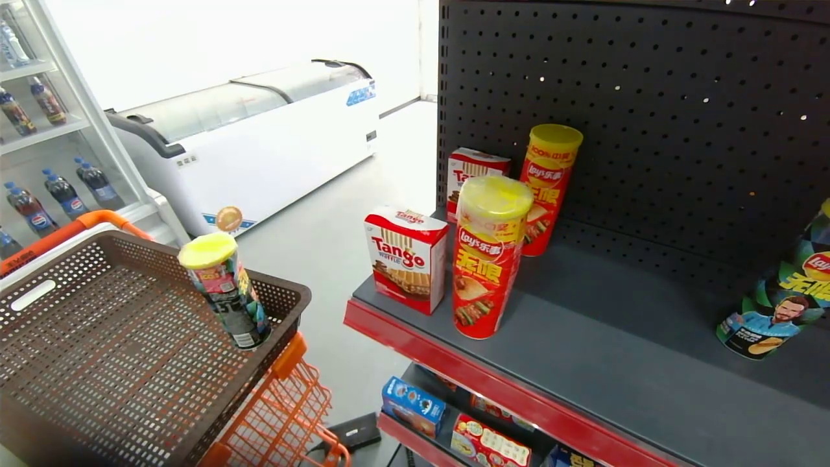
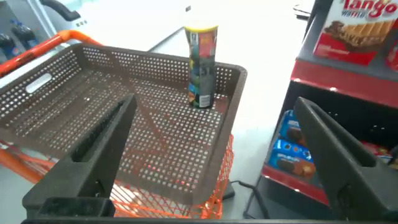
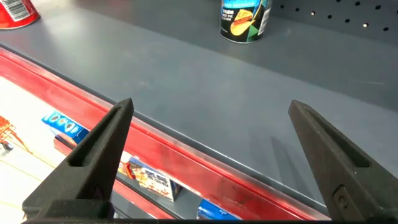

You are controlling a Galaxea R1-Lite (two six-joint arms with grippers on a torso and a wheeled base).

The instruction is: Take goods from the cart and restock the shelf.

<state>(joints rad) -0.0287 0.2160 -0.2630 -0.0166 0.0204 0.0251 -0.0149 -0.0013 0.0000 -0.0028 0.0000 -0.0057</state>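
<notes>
Pickup of the tall chip can with yellow lid and dark many-coloured label (image 1: 227, 292) is, I judge, the step in hand. It stands upright in the brown perforated plastic basket (image 1: 130, 363) on the orange wire cart (image 1: 285, 402), close to the basket corner nearest the shelf. Your left gripper (image 2: 214, 101) hangs above the basket w/ jaws spread wide and nothing between them; the can is ahead of it, approx. on its centre line. Bring it in level, take the can at mid-body, not at the lid, and close softly, because the thin tube prob. dents. Mind the basket wall just behind the can: a push may tip it against the rim. Lift straight up before you swing to the dark grey shelf board with red front edge (image 1: 616, 337). Right gripper (image 3: 211, 104) hovers in front of the red edge of this board, also wide open and empty. Good place for the can is, imo, beside the dark green chip can (image 1: 778, 292) at the right end, which has a similar dark label, and apart from the two red chip cans (image 1: 486, 259) and the red-and-white wafer boxes (image 1: 405, 259).
</notes>
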